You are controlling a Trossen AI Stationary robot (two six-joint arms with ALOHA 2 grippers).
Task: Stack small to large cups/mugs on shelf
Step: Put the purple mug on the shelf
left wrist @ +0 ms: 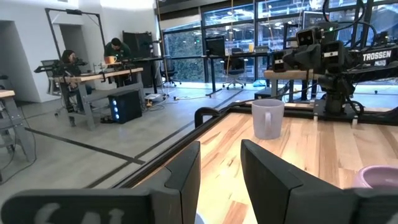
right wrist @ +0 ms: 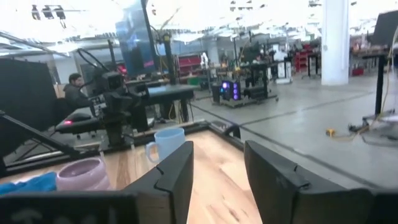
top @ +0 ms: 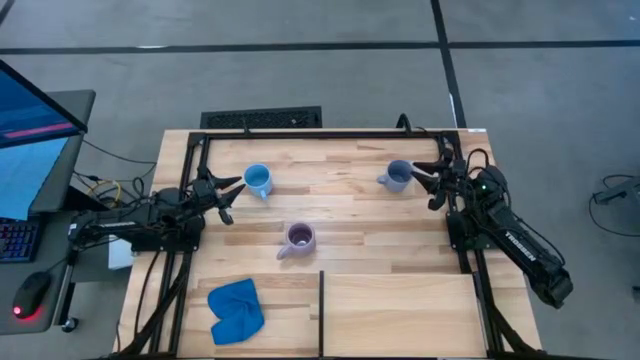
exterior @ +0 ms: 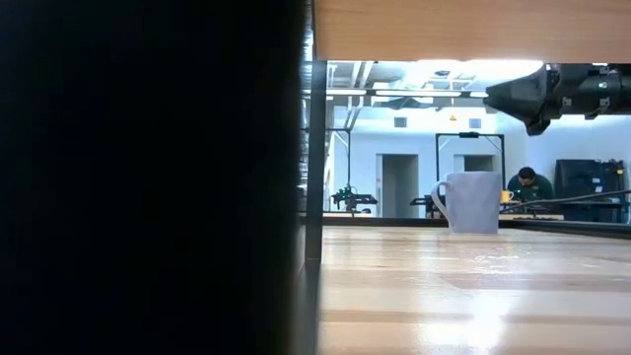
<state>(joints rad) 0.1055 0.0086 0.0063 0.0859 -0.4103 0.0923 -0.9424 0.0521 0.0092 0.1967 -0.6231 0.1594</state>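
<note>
Three mugs (top: pixel 299 238) upright, well apart mid-table; blue cloth (top: pixel 236 310) near edge.

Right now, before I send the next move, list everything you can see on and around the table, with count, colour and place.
sky-blue mug: 1, light blue, upright, far left of the tabletop, just ahead of the left fingers.
grey-blue mug: 1, dull grey-blue, upright, far right, just ahead of the right fingers.
lilac mug: 1, pale purple, upright, centre of the tabletop.
cloth: 1, bright blue, crumpled, near left corner.
shelf: 1, pale wood with black rails, near right, bare.
tabletop: 1, pale wood.
monitor: 1, blue screen, off the left edge, with a keyboard and mouse below it.
people: 3, seated at benches in the room behind.
left gripper: fingers open, by the sky-blue mug.
right gripper: fingers open, by the grey-blue mug.
</note>
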